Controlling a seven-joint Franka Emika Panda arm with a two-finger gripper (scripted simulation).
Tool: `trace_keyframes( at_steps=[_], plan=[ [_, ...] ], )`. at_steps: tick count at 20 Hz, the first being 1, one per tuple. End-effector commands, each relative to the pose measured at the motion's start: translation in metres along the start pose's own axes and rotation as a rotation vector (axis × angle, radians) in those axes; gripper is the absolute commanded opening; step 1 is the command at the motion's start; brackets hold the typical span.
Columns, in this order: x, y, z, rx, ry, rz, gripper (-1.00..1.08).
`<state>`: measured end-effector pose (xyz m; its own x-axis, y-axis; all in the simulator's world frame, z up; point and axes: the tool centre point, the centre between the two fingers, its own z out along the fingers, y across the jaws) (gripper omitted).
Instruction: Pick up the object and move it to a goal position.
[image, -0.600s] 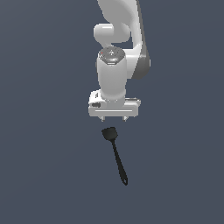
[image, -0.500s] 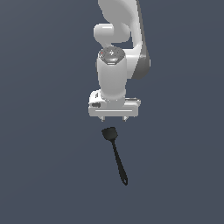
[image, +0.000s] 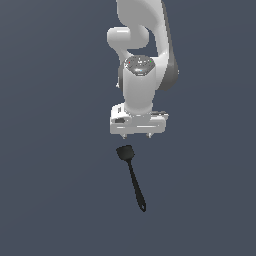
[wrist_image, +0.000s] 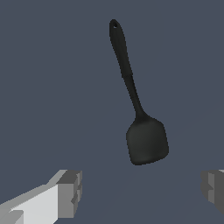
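The white arm (image: 142, 60) is reaching down from the top of the exterior view, with its hand (image: 139, 134) hanging above the plain dark grey worktop (image: 55, 190). The hand is standing spread: in the wrist view its two fingers (wrist_image: 70, 192) are sitting far apart at opposite sides of the picture, with nothing between them.

The black spatula (image: 131, 176) is lying flat on the worktop, apart from the hand and untouched by it. In the exterior view its squarish head (image: 124, 152) is sitting just below the hand, nearest to it, and its long thin handle (image: 136, 187) is running away toward the bottom of that view, leaning slightly to the exterior view's right.

In the wrist view the spatula (wrist_image: 140, 109) is showing whole. Its flat head (wrist_image: 147, 141) is lying close to the gap between the fingers, while the handle is stretching away from them. A small hole (wrist_image: 115, 25) is showing at the handle's far tip.
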<state>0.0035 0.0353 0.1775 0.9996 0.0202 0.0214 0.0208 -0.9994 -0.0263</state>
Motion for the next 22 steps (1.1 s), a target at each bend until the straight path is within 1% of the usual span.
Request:
trace_keyframes(
  at_steps=[1,6,11,17,22],
  plan=[
    [-0.001,-0.003,0.000,-0.001,0.000,-0.003,1.00],
    [0.002,-0.001,0.002,-0.001,0.000,-0.008,1.00],
    [0.012,-0.001,0.011,-0.005,-0.003,-0.041,1.00],
    [0.032,0.002,0.032,-0.011,-0.008,-0.111,1.00],
    [0.055,0.006,0.059,-0.017,-0.014,-0.193,1.00]
  ],
)
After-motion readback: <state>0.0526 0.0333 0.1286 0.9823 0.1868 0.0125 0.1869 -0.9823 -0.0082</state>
